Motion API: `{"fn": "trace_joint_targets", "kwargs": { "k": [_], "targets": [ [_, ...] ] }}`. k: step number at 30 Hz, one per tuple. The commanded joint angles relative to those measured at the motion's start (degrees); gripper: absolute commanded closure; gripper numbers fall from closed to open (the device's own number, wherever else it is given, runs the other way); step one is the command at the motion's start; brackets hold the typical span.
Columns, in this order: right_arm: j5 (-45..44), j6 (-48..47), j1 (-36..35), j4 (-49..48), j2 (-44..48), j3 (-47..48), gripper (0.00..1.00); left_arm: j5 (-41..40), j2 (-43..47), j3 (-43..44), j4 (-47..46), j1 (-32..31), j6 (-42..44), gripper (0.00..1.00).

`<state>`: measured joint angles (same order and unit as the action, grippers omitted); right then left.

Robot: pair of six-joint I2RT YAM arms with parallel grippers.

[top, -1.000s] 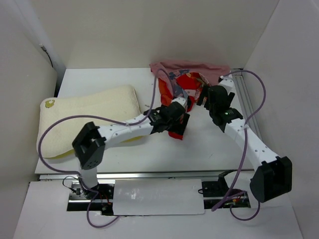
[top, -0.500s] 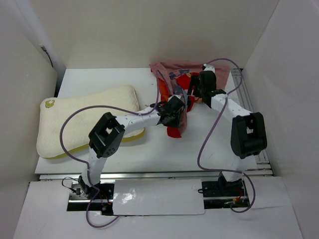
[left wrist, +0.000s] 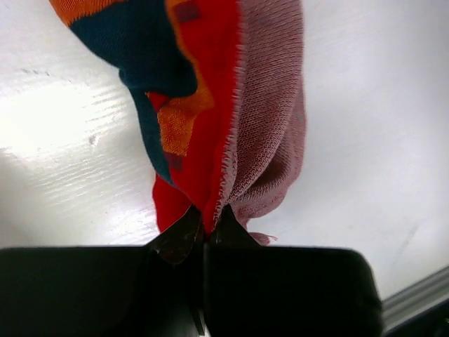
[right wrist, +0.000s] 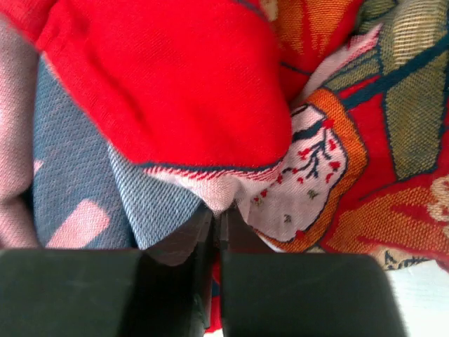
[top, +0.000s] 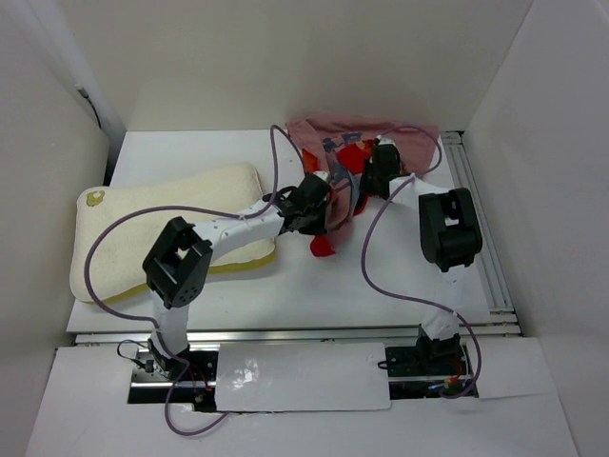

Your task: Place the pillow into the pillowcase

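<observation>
The cream-white pillow [top: 162, 224] lies flat at the table's left, a yellow mark at its far corner. The red and pink pillowcase [top: 366, 138] lies crumpled at the back centre. My left gripper [top: 324, 195] is shut on a fold of it; in the left wrist view the red and pink cloth [left wrist: 231, 126] hangs from the gripper [left wrist: 208, 226] above the table. My right gripper [top: 369, 174] is shut on another fold; in the right wrist view the patterned cloth [right wrist: 210, 105] fills the frame above the gripper [right wrist: 217, 219].
White walls close in the table on the left, back and right. A metal rail [top: 476, 209] runs along the right edge. Purple cables [top: 376, 276] loop over the white tabletop [top: 314, 286] from both arms.
Both grippers have closed on the pillowcase. The right arm has folded back toward the far centre, and the left gripper has moved a little farther back and left with the cloth.
</observation>
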<state>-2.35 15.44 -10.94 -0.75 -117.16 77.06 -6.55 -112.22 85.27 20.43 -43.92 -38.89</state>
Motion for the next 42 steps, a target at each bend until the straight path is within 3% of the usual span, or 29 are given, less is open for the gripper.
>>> {"fn": "trace_joint_targets", "kwargs": {
  "k": [1,7,12,17,22,27,31,34,36,37,39,40,42],
  "targets": [
    [-2.4,0.0,0.8,-2.1,1.5,4.7,1.0,-0.3,6.3,0.2,-3.3,0.8,2.3,1.0],
    [-10.9,-1.2,2.9,2.8,20.4,4.1,1.0,0.6,9.6,8.1,1.2,6.0,3.0,1.0],
    [-11.5,-2.9,7.7,2.5,37.0,2.0,1.0,1.2,14.8,13.2,1.2,10.9,3.0,1.0],
    [-16.5,-2.3,11.3,14.4,41.1,11.8,1.0,0.7,21.6,15.5,3.9,13.9,3.6,1.0],
    [-19.9,-4.5,11.3,16.0,47.5,13.1,1.0,-3.6,28.4,12.3,3.4,15.2,5.5,1.0],
    [-9.8,-5.8,11.3,19.6,46.2,15.1,1.0,-2.9,28.9,11.1,2.0,15.2,5.5,1.0],
    [-6.4,-5.8,11.3,20.2,38.5,15.1,1.0,-2.4,22.2,11.1,-1.3,15.2,7.5,1.0],
    [-5.7,-6.6,11.3,18.6,27.4,20.4,1.0,1.9,10.8,18.7,-0.2,16.6,9.5,1.0],
    [-4.3,-7.7,11.3,17.5,22.8,25.1,1.0,6.1,3.7,31.9,2.7,17.5,10.0,1.0],
    [-4.3,-8.3,11.8,17.5,20.2,33.6,1.0,10.6,-3.7,38.0,5.0,18.2,10.0,1.0],
    [-4.5,-8.3,12.4,22.7,11.6,47.0,1.0,15.1,-9.3,54.5,8.8,18.2,10.8,1.0],
    [-3.8,-7.7,13.0,24.6,9.0,62.6,1.0,15.7,-10.6,57.6,8.8,17.4,10.8,1.0],
    [-2.6,-7.7,13.5,24.0,5.5,74.0,1.0,12.0,-7.5,57.2,1.3,16.8,10.2,1.0]
  ]
}}
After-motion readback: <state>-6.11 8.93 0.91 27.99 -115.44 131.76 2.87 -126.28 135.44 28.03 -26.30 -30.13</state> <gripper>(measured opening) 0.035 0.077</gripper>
